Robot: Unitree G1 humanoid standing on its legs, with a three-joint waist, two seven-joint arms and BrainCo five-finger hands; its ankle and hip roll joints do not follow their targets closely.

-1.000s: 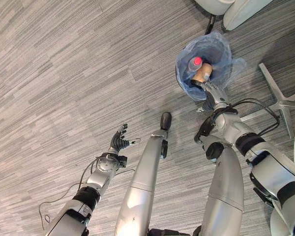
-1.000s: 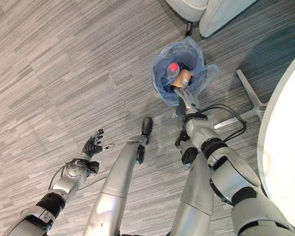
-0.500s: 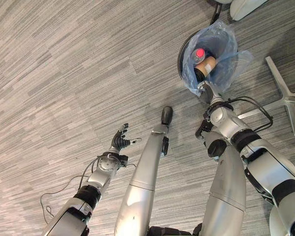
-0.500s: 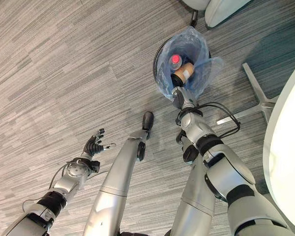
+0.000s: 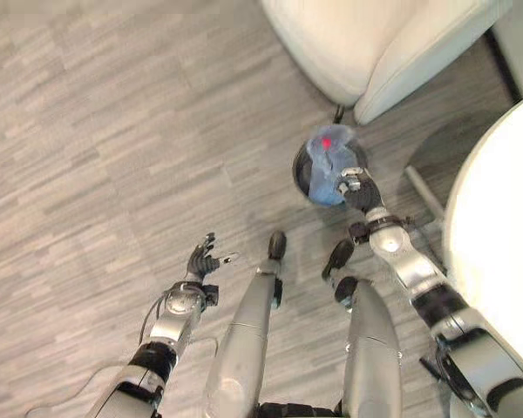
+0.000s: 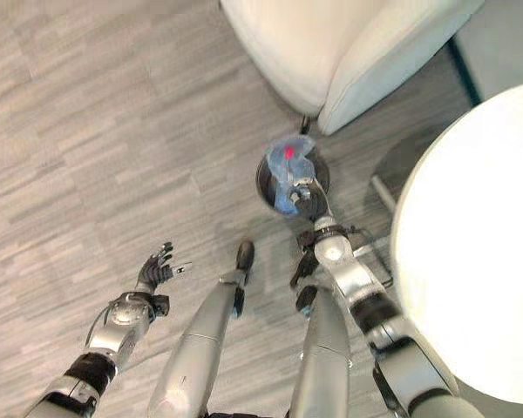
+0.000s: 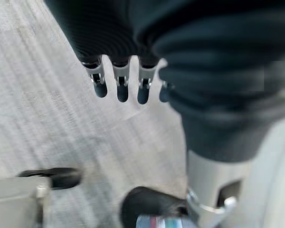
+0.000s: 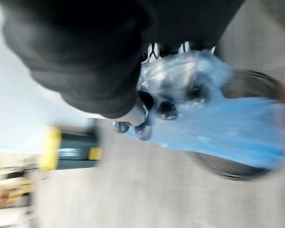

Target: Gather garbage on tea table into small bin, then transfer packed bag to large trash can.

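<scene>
Blue bag (image 5: 324,164) in right hand (image 5: 356,185)

We've got the small black bin (image 5: 307,171) standing on the carpet, just beside the foot of the white chair. Its blue plastic bag (image 5: 324,165) is bunched up at the top, and something red (image 5: 328,140) peeks out of the bag near the top.

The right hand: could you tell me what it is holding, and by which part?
The right hand grips the blue bag by its gathered rim.
</scene>
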